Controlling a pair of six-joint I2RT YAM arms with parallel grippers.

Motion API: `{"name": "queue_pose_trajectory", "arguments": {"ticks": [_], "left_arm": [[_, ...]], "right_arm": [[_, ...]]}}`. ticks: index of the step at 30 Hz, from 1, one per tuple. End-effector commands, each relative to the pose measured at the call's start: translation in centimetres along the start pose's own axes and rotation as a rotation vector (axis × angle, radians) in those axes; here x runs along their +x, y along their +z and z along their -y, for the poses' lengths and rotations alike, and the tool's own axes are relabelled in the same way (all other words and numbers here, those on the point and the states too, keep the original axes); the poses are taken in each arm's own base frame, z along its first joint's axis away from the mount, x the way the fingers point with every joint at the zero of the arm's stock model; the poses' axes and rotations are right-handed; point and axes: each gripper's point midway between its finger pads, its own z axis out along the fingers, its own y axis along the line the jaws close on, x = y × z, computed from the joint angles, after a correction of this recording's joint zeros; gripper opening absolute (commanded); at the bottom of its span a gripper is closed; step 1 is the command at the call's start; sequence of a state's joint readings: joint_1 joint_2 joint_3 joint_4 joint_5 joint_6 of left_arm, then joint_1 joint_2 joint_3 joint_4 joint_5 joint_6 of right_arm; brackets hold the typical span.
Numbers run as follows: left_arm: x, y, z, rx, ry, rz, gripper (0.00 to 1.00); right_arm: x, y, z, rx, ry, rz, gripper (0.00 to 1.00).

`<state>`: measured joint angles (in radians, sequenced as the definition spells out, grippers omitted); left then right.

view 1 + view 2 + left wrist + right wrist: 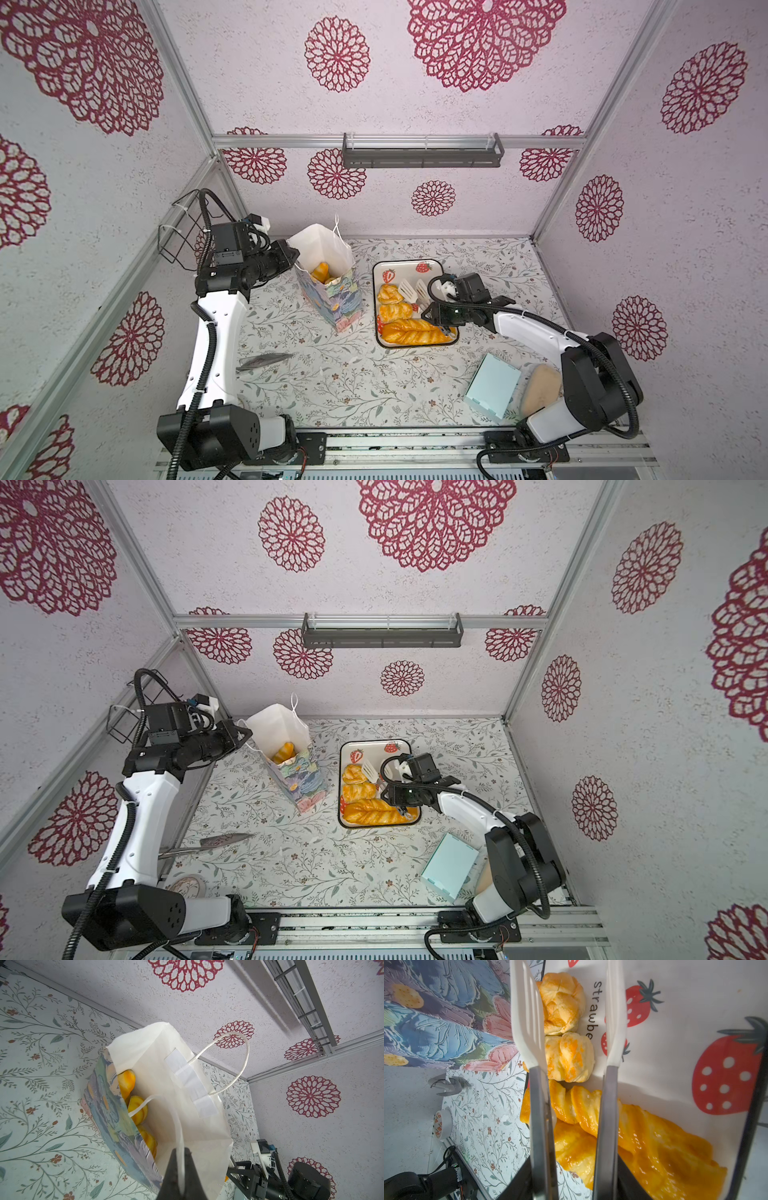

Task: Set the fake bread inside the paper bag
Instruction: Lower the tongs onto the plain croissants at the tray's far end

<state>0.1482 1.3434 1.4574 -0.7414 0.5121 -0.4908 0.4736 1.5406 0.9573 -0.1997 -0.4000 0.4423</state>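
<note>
Left claw: black, pinched tight on the thin white cord handle of the paper bag. Seen at the bag's rim in both top views.

Paper bag: tall, rectangular, pastel blue-purple-pink painted flowers outside, plain white inside. Upright on the surface, mouth open, just left of the tray.

Fake bread, in the bag: at least three glossy golden-yellow toy pastries low against the flowered wall.

Right claw: part-closed around metal tongs with slotted white tips. Tong arms apart, held over the tray; contact with the bread not discernible.

Tray: white, rectangular, dark rim, red strawberry prints, flat on the surface.

Fake bread, on the tray: two small golden rolls, touching, and beside them one long braided loaf at the near end.

Surface: pale, printed with leafy sprigs and small flowers.

Light blue flat box: near the right arm's base, well apart from the tray.

Pale beige flat piece: just beside the box, partly hidden by the arm.
</note>
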Motion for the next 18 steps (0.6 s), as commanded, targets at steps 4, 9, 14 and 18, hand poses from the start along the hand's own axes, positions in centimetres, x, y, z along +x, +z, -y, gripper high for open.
{"name": "queue_pose_trajectory", "arguments": {"ticks": [4,9,14,18], "left_arm": [[0.5,0.3,-0.2,-0.009,-0.005,-0.011,0.0],[0.6,0.3,-0.2,-0.008,-0.004,-0.013,0.0],[0.7,0.3,-0.3,-0.011,-0.006,-0.014,0.0],[0.8,0.3,-0.4,-0.011,-0.007,-0.017,0.0]], "right_arm": [[-2.4,0.0,-2.0,-0.084,-0.017,0.051,0.48],[-2.7,0.7,-2.2,-0.098,-0.018,0.039,0.46],[-2.7,1.3,-2.2,-0.108,-0.015,0.023,0.44],[-2.8,1.6,-2.2,-0.112,-0.017,0.015,0.44]]}}
